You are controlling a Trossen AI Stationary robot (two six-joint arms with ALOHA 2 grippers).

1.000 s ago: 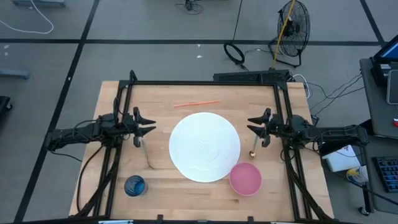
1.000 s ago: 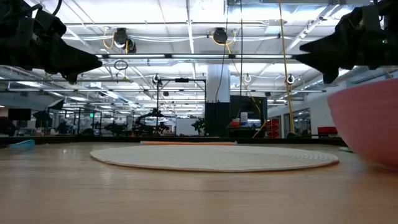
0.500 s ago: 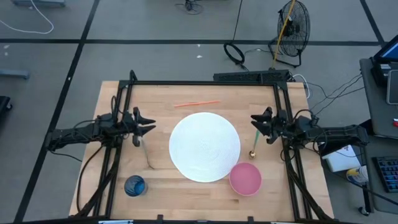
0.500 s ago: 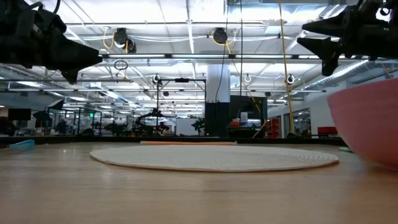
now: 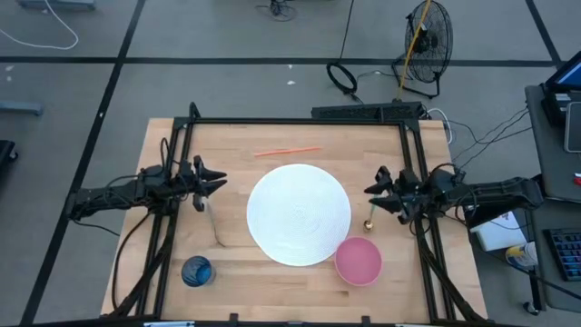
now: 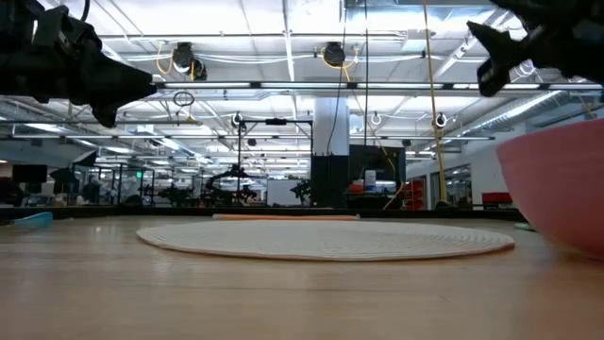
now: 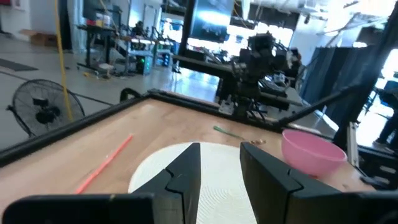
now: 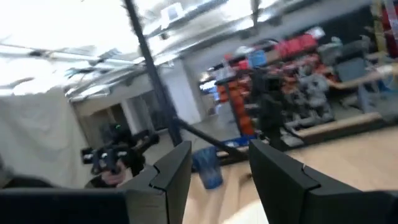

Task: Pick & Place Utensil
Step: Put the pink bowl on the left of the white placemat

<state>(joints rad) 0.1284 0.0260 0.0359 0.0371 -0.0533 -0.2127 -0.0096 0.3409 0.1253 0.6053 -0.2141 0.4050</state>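
— Nearest you on the desk [image 5: 163, 263], what do you see?

— Blue cup [image 5: 196, 271] and pink bowl [image 5: 359, 261] up front, white round mat [image 5: 299, 213] behind them. Nothing is picked yet.

— Where's your utensil?

— One green-handled utensil [image 5: 372, 211] lies just right of the mat, untouched, under the right gripper [image 5: 374, 191], fingers apart and empty. Left gripper [image 5: 218, 184] waits beside the mat, fingers narrowly apart — an orange straw [image 5: 287, 151] lies farthest back. I'd say everything remains.
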